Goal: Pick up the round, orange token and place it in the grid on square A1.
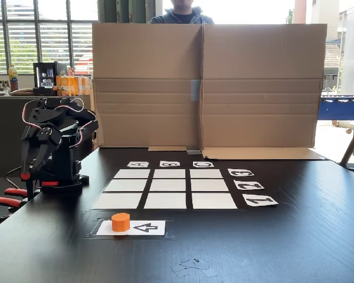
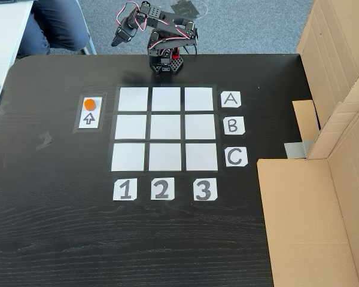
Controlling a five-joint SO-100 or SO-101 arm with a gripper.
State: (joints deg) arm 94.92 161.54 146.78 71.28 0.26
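Basically, label cards read A (image 2: 230, 98), B (image 2: 233, 125), C (image 2: 236, 157) down one side of the grid (image 2: 164, 129) and 1 (image 2: 124, 189), 2 (image 2: 161, 189), 3 (image 2: 204, 189) along the near edge in the top-down fixed view. Square A1 (image 2: 133, 99) is the bare corner cell nearest the arrow card (image 2: 90, 113). The token (image 2: 90, 103) sits upright on that card's end, just beyond the black arrow's tip, beside the grid on the dark tabletop (image 2: 60, 227). The arm (image 2: 158, 36) is folded up over its base at the tabletop edge, jaws (image 2: 117, 40) hanging off past the edge, pointing down; they are mostly shut. A cardboard screen (image 1: 203, 85) stands behind the grid, with a person (image 1: 181, 13) behind it.
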